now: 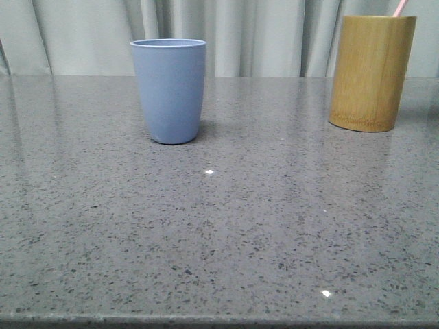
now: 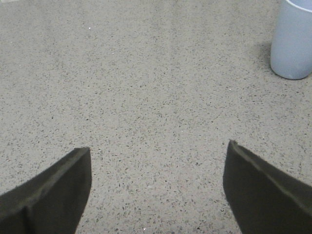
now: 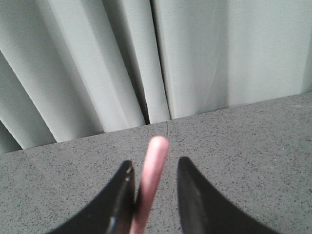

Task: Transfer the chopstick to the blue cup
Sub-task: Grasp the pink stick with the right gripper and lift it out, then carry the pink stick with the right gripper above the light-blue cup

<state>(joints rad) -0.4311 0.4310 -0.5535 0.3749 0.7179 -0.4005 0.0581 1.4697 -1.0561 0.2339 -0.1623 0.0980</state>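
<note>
While a pale pink chopstick [image 3: 152,180] rises between the dark jaws of the right gripper [image 3: 155,195] in the right wrist view, one jaw lies against its side and the other stands a little apart from it, so whether the stick is truly pinched I cannot tell. Its rounded tip points toward the grey-green curtain [image 3: 146,63] beyond the table edge. In the front view only a short pink tip [image 1: 400,7] shows — it pokes out above the rim of the tan bamboo cylinder [image 1: 371,72] and runs out of the picture at the top, and only a dark bit of the right gripper appears at the right edge of that view.

The blue cup [image 1: 169,89] stands upright on the speckled grey table [image 1: 219,226], well apart from the bamboo cylinder and on the robot's left of it, at about the same depth toward the curtain. Nothing sticks up out of its rim; the inside cannot be seen from this low angle.

The left gripper [image 2: 158,190] hangs over bare table with its jaws spread wide and nothing between them. The blue cup [image 2: 292,41] shows at the corner of the left wrist view, well apart from those jaws, standing on the table with a faint shadow at its base.
</note>
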